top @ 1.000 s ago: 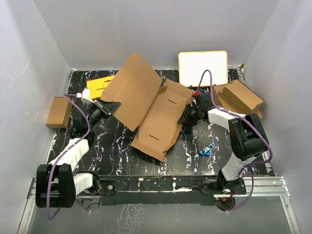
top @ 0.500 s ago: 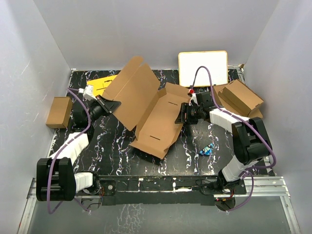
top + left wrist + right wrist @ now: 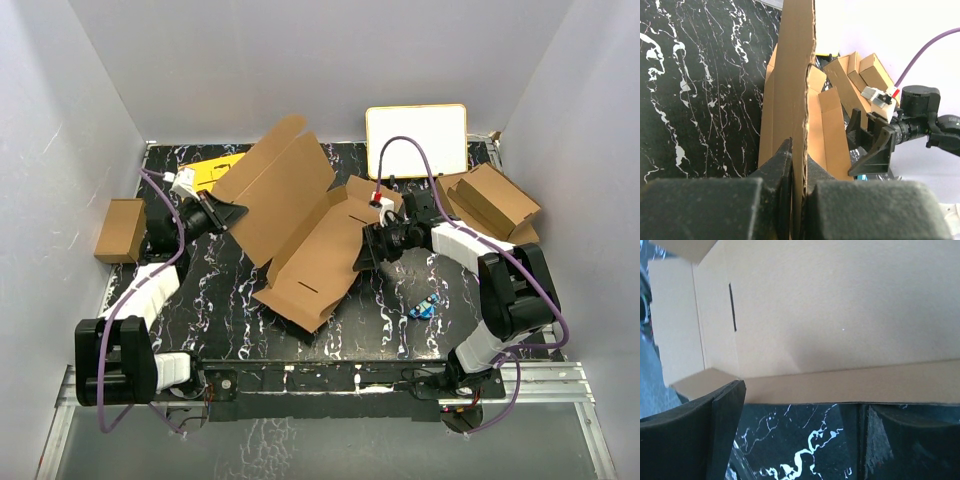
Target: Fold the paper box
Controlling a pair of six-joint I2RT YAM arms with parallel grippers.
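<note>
The paper box (image 3: 300, 225) is a large brown die-cut cardboard sheet, partly unfolded in the middle of the black marble table (image 3: 220, 310). Its left panel stands tilted up. My left gripper (image 3: 228, 213) is shut on that panel's left edge; in the left wrist view the corrugated edge (image 3: 801, 100) runs between the two pads, at the left gripper (image 3: 799, 172). My right gripper (image 3: 366, 250) is open at the box's right side wall. In the right wrist view the wall's edge (image 3: 850, 385) lies just past the tips of the right gripper (image 3: 800, 435), with bare table between the fingers.
A small brown box (image 3: 121, 229) sits at the left table edge and a yellow card (image 3: 215, 172) behind the left gripper. A white board (image 3: 416, 139) leans at the back. Folded cardboard pieces (image 3: 490, 203) lie at the right, and a small blue object (image 3: 424, 306) at the front right.
The right gripper has opened and let go of the box's right wall. The box has shifted left and toward the front. The left gripper, still shut, has barely moved, holding its panel.
</note>
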